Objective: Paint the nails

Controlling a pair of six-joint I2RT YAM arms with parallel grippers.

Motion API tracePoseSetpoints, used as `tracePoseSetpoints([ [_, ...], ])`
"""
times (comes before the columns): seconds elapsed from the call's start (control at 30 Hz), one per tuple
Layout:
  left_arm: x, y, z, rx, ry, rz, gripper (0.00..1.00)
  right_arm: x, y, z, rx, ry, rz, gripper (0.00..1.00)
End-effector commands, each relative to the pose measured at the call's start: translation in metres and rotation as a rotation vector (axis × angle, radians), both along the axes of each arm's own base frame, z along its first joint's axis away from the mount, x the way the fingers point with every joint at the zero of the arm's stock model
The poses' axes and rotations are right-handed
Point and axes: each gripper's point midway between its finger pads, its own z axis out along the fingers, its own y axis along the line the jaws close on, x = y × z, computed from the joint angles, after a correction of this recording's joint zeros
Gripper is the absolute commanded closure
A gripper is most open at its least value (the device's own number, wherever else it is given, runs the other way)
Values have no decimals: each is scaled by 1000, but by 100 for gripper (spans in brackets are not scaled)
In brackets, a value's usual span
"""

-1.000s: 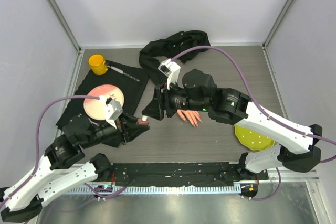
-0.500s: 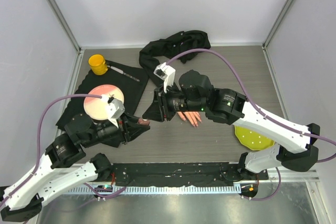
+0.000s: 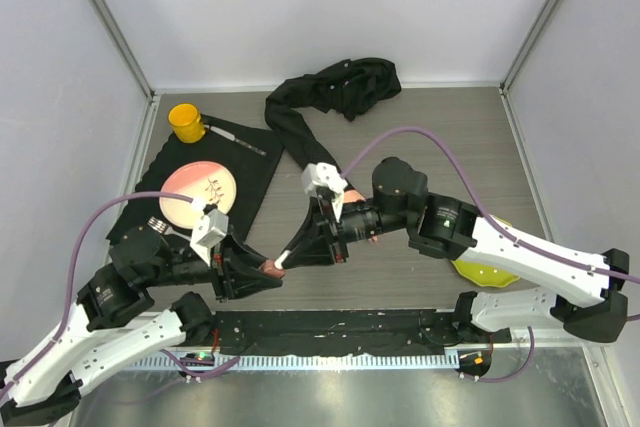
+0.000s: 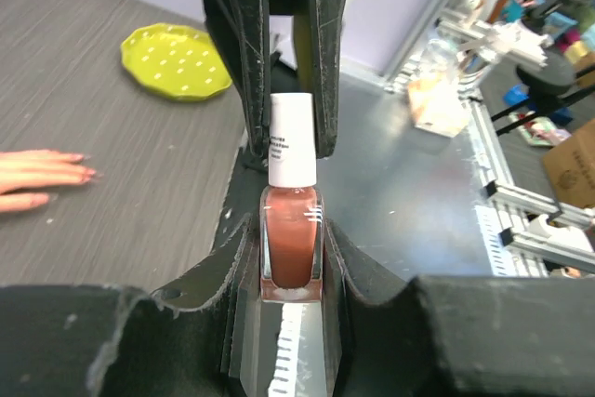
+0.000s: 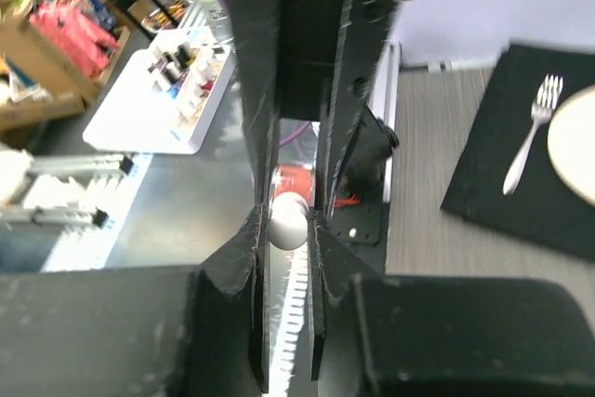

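Note:
My left gripper [image 4: 291, 262] is shut on a small bottle of reddish-brown polish [image 4: 291, 246] and holds it sideways above the table's near edge. The right gripper [image 5: 288, 222] comes from the opposite side, and both its jaws press on the bottle's white cap [image 5: 288, 220]. From above, the two grippers meet nose to nose, left gripper [image 3: 262, 273] against right gripper [image 3: 290, 258]. The mannequin hand [image 4: 33, 174] lies flat on the table, left in the left wrist view, with pinkish-red nails [image 4: 87, 172] on its fingers. From above, the right arm hides most of it.
A black mat [image 3: 250, 162] at the left holds a pink plate [image 3: 198, 194], a fork [image 5: 528, 141] and a yellow cup [image 3: 186, 120]. The hand's black sleeve [image 3: 335, 87] trails to the back wall. A yellow-green dotted lid [image 4: 177, 62] lies on the right.
Both arms have drawn back toward the near edge, the left one carrying the bottle. The right gripper, open a second ago, has closed onto the white cap.

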Motion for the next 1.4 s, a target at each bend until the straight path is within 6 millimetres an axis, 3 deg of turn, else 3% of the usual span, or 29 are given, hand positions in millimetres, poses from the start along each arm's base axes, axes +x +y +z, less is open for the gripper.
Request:
tracePoseSetpoints([
  [0.0, -16, 11, 58, -190, -90, -40, 100, -31, -14, 13, 116, -165, 207, 99],
  [0.33, 16, -6, 42, -100, -36, 64, 100, -18, -9, 21, 97, -117, 115, 99],
  [0.47, 32, -4, 39, -99, -47, 154, 100, 0, -6, 25, 67, -47, -23, 99],
  [0.5, 32, -3, 40, -109, -54, 161, 100, 12, -3, 24, 54, -29, -97, 92],
  [0.53, 33, -1, 43, -126, -64, 170, 100, 19, -4, 21, 28, -5, -147, 70],
  [0.63, 43, 6, 46, -138, -83, 244, 100, 50, -5, 20, -29, 114, -367, 34],
  [0.73, 59, 13, 42, -128, -111, 341, 100, 74, -16, 28, -7, 250, -570, 18],
  [0.8, 68, 16, 43, -137, -147, 385, 100, 79, -21, 30, -2, 343, -636, 15],
  [0.83, 71, 15, 39, -130, -155, 396, 100, 91, -25, 31, 7, 351, -712, 15],
  [0.97, 79, 14, 36, -130, -203, 419, 100, 98, -22, 43, -1, 378, -755, 16],
  [1.03, 82, 14, 34, -137, -219, 430, 100, 99, -16, 41, -29, 379, -750, 22],
  [1.07, 85, 15, 33, -140, -226, 450, 100, 98, -13, 49, -20, 381, -733, 25],
  [1.13, 90, 16, 29, -143, -243, 470, 100, 100, -2, 40, -64, 382, -728, 28],
  [1.17, 90, 18, 31, -154, -251, 480, 100, 100, 1, 45, -64, 377, -719, 29],
  [1.2, 90, 18, 33, -165, -258, 478, 100, 102, 8, 34, -103, 377, -719, 34],
  [1.37, 90, 21, 33, -164, -265, 490, 100, 101, 19, 33, -125, 376, -690, 43],
])
